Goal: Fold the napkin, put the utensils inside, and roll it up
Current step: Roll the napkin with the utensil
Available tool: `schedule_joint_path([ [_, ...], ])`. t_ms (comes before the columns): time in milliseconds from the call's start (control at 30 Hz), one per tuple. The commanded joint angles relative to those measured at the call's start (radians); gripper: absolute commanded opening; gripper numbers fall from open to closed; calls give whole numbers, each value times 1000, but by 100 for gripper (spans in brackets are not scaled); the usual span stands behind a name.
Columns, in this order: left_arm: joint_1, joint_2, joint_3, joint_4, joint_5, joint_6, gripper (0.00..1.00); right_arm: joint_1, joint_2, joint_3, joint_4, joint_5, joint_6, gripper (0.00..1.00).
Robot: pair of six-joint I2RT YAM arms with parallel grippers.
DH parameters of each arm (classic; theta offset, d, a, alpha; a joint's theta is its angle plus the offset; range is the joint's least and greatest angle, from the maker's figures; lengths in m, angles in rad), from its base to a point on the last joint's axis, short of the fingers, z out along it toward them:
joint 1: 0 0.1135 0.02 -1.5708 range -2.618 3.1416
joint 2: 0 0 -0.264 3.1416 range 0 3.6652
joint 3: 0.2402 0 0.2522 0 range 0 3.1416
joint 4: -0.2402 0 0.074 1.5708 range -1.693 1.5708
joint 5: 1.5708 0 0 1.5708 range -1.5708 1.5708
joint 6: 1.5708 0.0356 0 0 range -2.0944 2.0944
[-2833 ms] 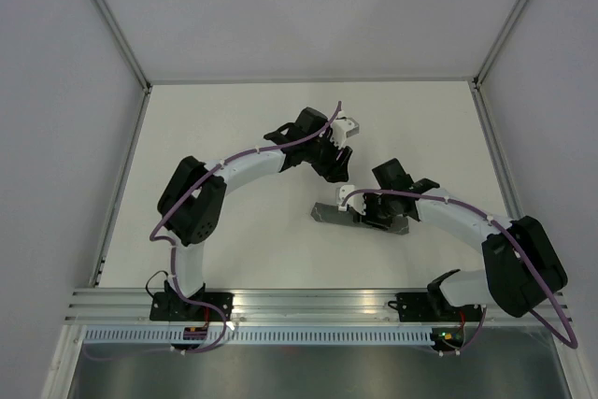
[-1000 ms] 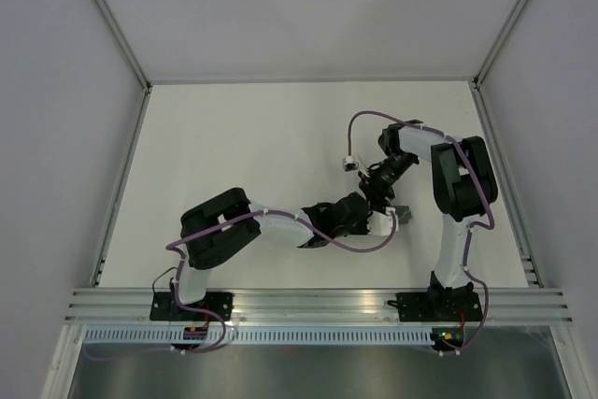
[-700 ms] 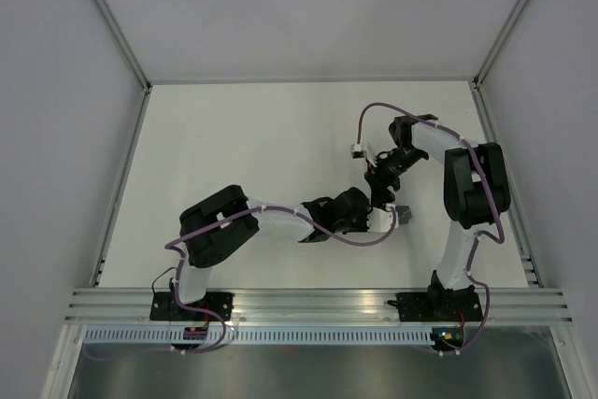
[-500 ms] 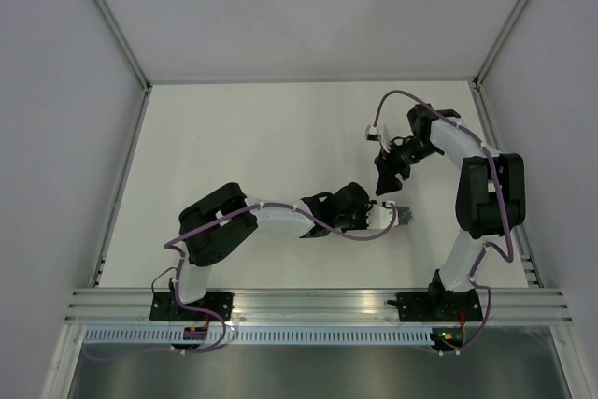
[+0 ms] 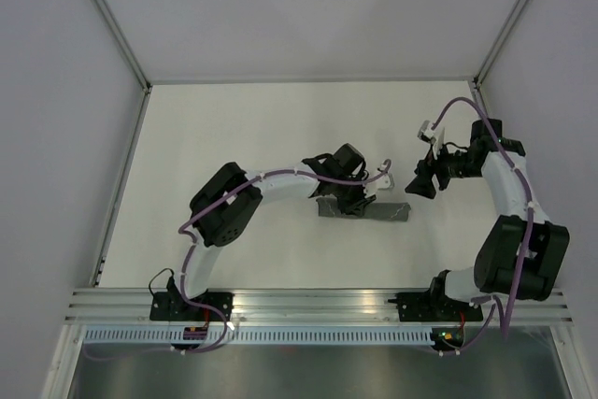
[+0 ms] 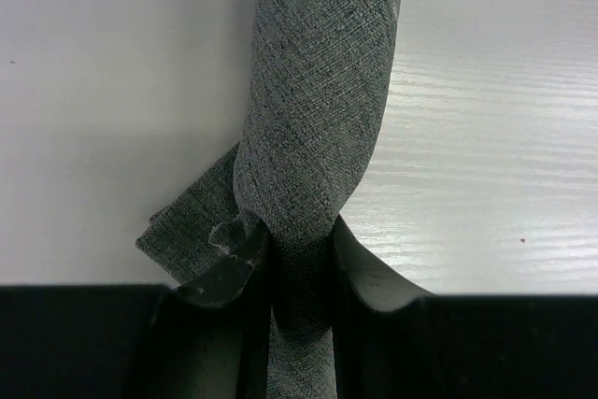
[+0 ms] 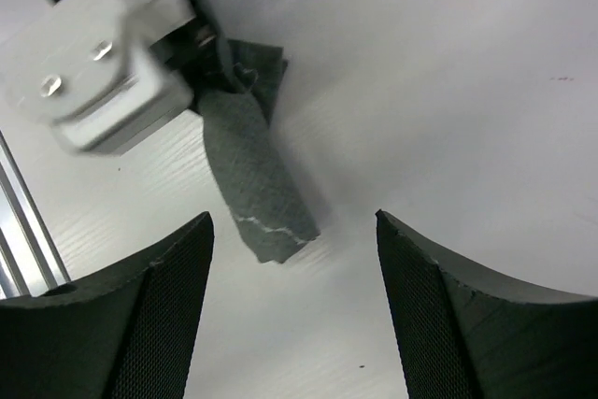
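The napkin [image 5: 388,214] lies rolled on the counter [image 5: 234,137], utensils hidden, with the left tool [image 6: 297,245] pinching it near its middle and the right tool [image 5: 418,181] gaping empty just right of it; rolling looks complete, so a gentle release comes next.

Top external: we look down from high above and behind, far off, taking in the whole flat white table [image 5: 234,128].
Left wrist: we sit hard against the rolled dark grey fabric napkin [image 6: 318,119], facing along its length.
Right wrist: we view it slantwise from farther back.
All three share that roll.
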State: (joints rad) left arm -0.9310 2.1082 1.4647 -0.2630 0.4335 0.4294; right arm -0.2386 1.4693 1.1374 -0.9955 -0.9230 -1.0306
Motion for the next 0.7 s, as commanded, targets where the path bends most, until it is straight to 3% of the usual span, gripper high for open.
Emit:
schedule_joint_path([
  [0, 47, 87, 81, -200, 191, -78, 19, 12, -183, -154, 118, -51, -69, 78],
  [133, 70, 160, 186, -315, 277, -89, 21, 79, -326, -295, 259, 48, -53, 80],
  [300, 104, 268, 344, -475, 399, -92, 23, 327, -489, -517, 501, 312, 70, 82],
  [667, 130, 387, 494, -596, 530, -107, 27, 628, -390, -649, 782, 611, 113, 83],
])
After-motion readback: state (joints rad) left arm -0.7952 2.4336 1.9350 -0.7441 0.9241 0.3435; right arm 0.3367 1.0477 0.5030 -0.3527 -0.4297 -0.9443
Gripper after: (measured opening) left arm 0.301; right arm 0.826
